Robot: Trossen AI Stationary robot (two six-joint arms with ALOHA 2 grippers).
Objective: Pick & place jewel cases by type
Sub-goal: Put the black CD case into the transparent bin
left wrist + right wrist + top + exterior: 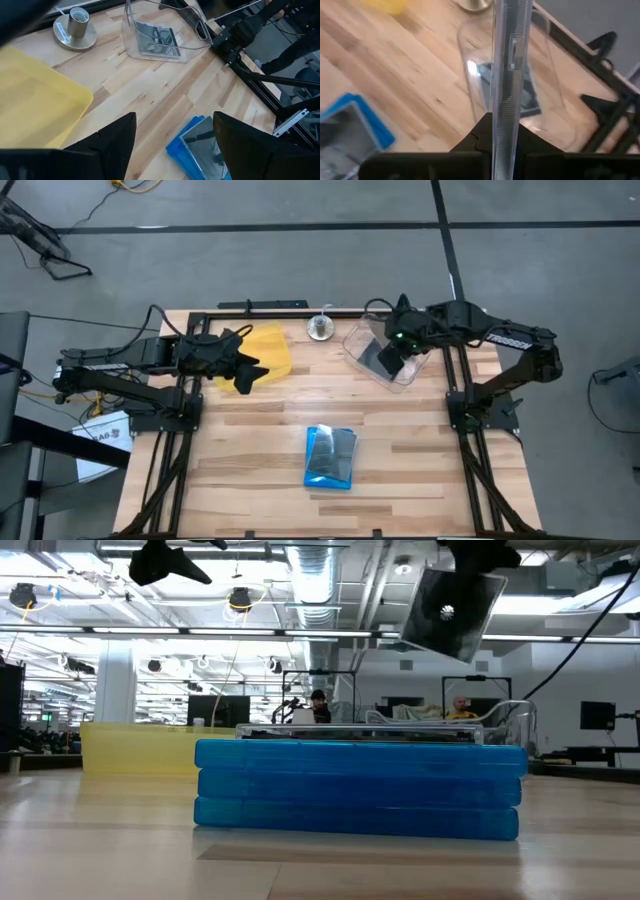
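One clear jewel case hangs edge-on in the pinched right claw directly above the clear tub, at the worktop's one o'clock, while the left claw waits agape over the yellow tray.

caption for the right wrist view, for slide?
Right gripper holds a clear jewel case edge-on above the clear tub.

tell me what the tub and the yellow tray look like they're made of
Tub: probably clear glossy plastic; the wood and a case inside show through its walls. Yellow tray: likely translucent plastic; in the low view its wall glows pale and light passes through.
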